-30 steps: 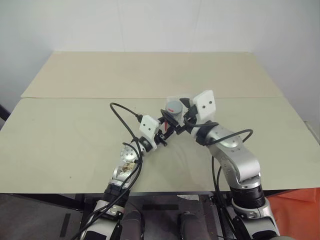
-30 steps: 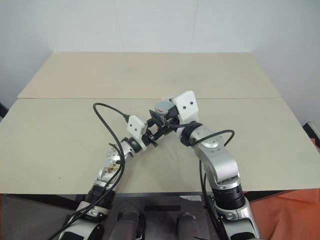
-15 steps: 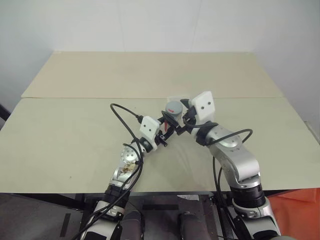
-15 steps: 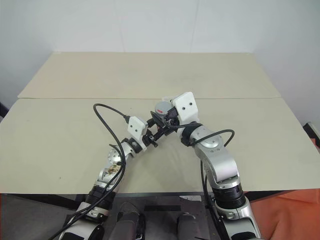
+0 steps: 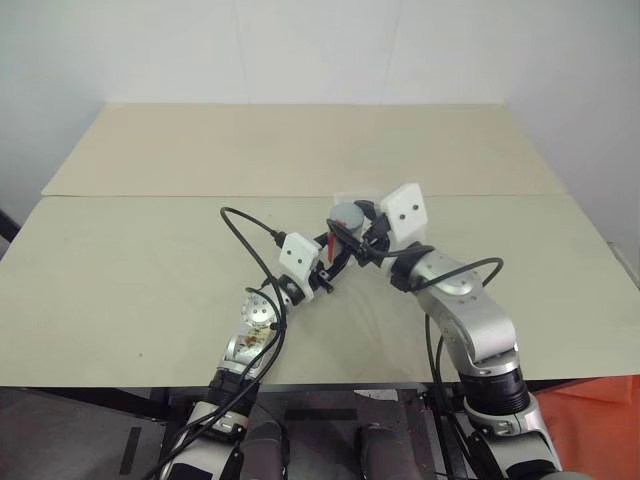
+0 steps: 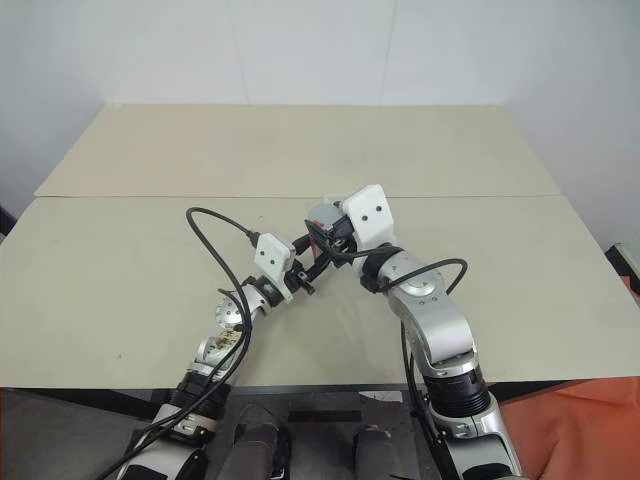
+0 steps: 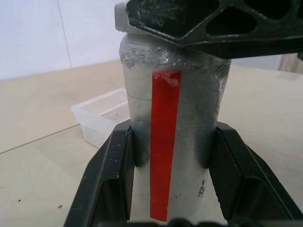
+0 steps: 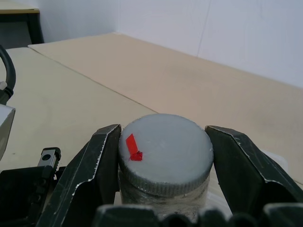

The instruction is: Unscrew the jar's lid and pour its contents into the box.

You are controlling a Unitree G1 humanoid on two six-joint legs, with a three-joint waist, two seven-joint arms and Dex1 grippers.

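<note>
Jar [image 7: 173, 142] is held upright above the table [image 5: 150, 260], clamped at its body by the left gripper [image 7: 171, 184]. Lid [image 8: 164, 153] is clamped on both sides by the right gripper [image 8: 163, 165]. The box [image 7: 102, 116] rests on the table just behind the jar.

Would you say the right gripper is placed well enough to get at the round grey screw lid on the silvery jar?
Probably yes. The right gripper already has a black finger pressed against each side of the round grey screw lid, with nothing between them, while the left gripper clamps the silvery jar below.
</note>
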